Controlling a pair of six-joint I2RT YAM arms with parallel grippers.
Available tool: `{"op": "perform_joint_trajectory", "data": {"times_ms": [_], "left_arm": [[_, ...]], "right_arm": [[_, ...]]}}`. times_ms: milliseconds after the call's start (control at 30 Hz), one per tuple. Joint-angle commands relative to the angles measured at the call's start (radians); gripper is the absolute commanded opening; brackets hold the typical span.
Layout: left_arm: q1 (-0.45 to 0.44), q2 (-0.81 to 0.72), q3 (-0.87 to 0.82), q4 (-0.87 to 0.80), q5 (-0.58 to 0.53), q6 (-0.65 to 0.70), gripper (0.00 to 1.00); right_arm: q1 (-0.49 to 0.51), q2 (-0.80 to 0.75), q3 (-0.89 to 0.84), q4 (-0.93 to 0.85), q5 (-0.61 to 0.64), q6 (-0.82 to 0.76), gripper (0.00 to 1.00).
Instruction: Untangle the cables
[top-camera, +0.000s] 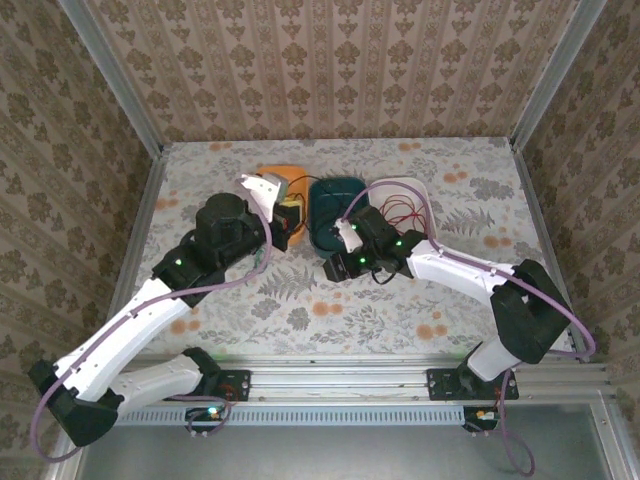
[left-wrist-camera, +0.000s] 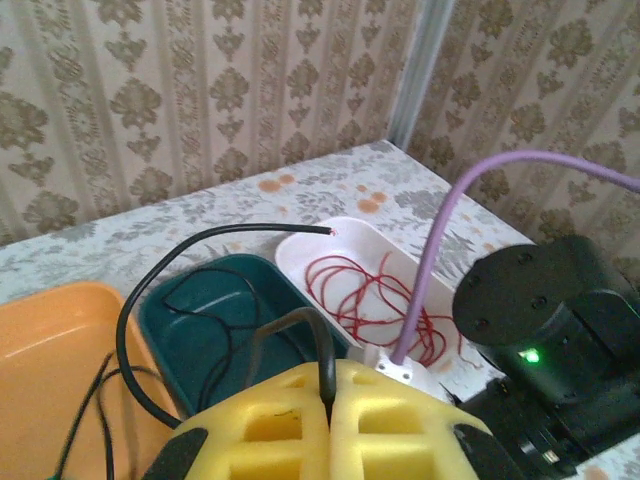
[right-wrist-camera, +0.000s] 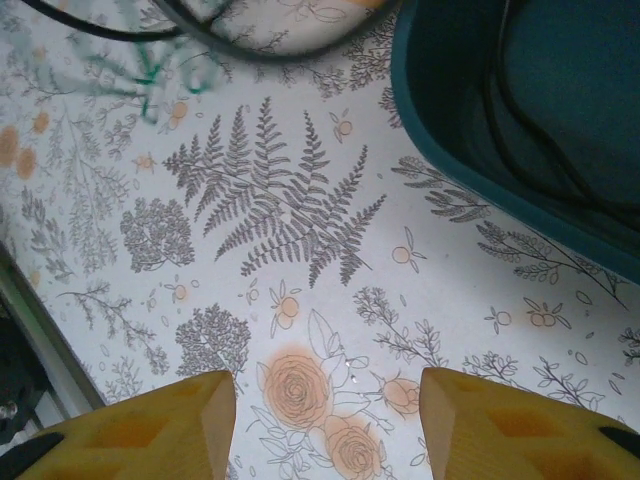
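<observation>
Pinching a black cable, left claw probably holds it up for the teal tray; right claw gapes, empty.

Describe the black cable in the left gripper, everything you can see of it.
The black cable is a thin, smooth, rubbery-looking wire. The left gripper has its yellow jaws shut on one stretch of it. A wide arc stands in the air over the teal tray, and its cut end points toward the rim of the white tray, seemingly not touching. Whether the thinner dark strands in the teal tray belong to it cannot be told.
</observation>
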Motion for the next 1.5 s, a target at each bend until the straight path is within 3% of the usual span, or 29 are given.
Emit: {"op": "perform_joint_trajectory", "data": {"times_ms": [0, 300, 733, 833, 933, 1033, 1100, 1333, 1467], "left_arm": [[0.003, 0.001, 0.022, -0.013, 0.1, 0.029, 0.0], [-0.002, -0.037, 0.028, -0.016, 0.197, 0.035, 0.0], [-0.036, -0.035, -0.012, -0.005, 0.268, 0.016, 0.0], [-0.04, -0.04, -0.019, 0.001, 0.281, 0.012, 0.0], [-0.042, -0.048, -0.024, 0.004, 0.279, 0.007, 0.0], [-0.042, -0.071, -0.04, -0.001, 0.183, 0.01, 0.0], [-0.041, -0.094, -0.058, 0.005, 0.087, 0.012, 0.0], [0.001, -0.186, -0.139, 0.045, -0.201, -0.03, 0.0], [0.04, -0.227, -0.189, 0.05, -0.266, -0.052, 0.0]], "right_arm": [[-0.002, -0.079, -0.028, 0.0, -0.032, -0.053, 0.54], [-0.012, -0.305, -0.056, -0.015, -0.019, -0.109, 0.57], [-0.042, -0.336, -0.082, 0.03, 0.068, -0.018, 0.56], [-0.045, -0.309, -0.087, 0.04, 0.071, -0.001, 0.5], [-0.048, -0.285, -0.097, 0.056, 0.068, 0.018, 0.28], [-0.056, -0.283, -0.123, 0.062, 0.068, 0.027, 0.1], [-0.063, -0.295, -0.152, 0.062, 0.071, 0.038, 0.05], [-0.074, -0.339, -0.246, -0.024, 0.072, 0.053, 0.02], [-0.077, -0.321, -0.278, -0.109, 0.113, 0.068, 0.02]]}}
